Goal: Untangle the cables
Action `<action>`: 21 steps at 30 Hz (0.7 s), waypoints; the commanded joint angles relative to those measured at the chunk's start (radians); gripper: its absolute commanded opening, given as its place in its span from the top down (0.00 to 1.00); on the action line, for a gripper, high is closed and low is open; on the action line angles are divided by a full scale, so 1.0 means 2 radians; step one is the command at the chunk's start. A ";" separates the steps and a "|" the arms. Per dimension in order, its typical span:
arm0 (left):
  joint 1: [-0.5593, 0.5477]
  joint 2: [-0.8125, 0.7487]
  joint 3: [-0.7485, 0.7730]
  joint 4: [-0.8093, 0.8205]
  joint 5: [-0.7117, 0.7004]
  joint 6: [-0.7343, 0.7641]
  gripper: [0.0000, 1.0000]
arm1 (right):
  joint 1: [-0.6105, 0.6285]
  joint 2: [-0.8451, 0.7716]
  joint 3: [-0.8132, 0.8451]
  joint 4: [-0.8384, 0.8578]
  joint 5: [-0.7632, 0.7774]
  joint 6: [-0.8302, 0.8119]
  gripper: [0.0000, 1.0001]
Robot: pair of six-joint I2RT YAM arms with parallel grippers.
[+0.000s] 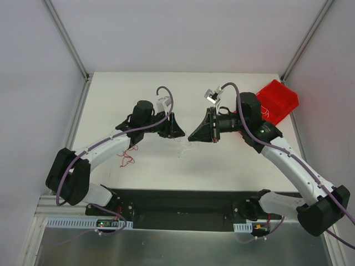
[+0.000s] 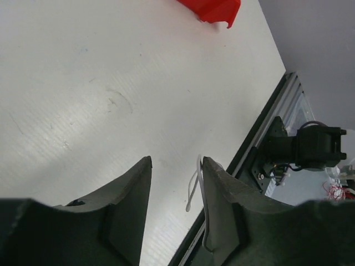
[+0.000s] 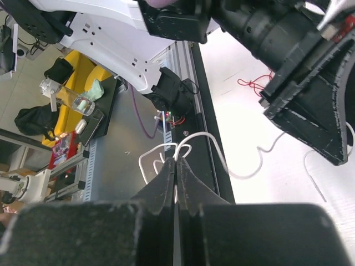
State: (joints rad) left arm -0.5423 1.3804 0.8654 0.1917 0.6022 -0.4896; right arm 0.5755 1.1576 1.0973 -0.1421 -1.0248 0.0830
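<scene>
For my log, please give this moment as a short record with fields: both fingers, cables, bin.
right fingers: shut on white cable
left fingers: open, white cable beside one finger
red cable: loose on table, beside left arm
bin: red, far right of table

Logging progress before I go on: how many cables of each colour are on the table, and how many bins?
white cable: 1, pinched in the right gripper
red cable clump: 1, strands too fine to separate
red bins: 2
Total: 4
</scene>
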 commanded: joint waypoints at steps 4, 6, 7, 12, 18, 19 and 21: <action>0.007 0.054 0.063 -0.135 -0.101 -0.011 0.63 | -0.031 -0.064 0.033 -0.032 0.076 -0.005 1.00; 0.014 0.052 0.061 -0.146 -0.114 -0.012 0.59 | -0.050 -0.073 0.047 -0.057 0.113 -0.011 1.00; 0.016 0.043 0.058 -0.146 -0.119 -0.011 0.53 | -0.056 -0.073 0.059 -0.078 0.133 -0.019 1.00; 0.027 -0.021 0.072 -0.149 -0.098 -0.014 0.16 | -0.088 -0.057 0.120 -0.160 0.194 -0.038 1.00; 0.062 -0.067 0.102 -0.182 -0.094 0.012 0.01 | -0.130 -0.020 0.195 -0.243 0.315 -0.055 1.00; 0.076 -0.069 0.105 -0.189 -0.091 0.022 0.01 | -0.144 -0.009 0.207 -0.253 0.331 -0.049 1.00; 0.095 -0.074 0.105 -0.192 -0.079 0.038 0.01 | -0.174 0.015 0.238 -0.270 0.354 -0.030 1.00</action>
State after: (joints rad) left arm -0.4202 1.2648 1.0428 -0.1486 0.4137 -0.4885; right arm 0.3157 1.1179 1.4616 -0.5686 -0.4973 -0.0090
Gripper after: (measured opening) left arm 0.990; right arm 0.009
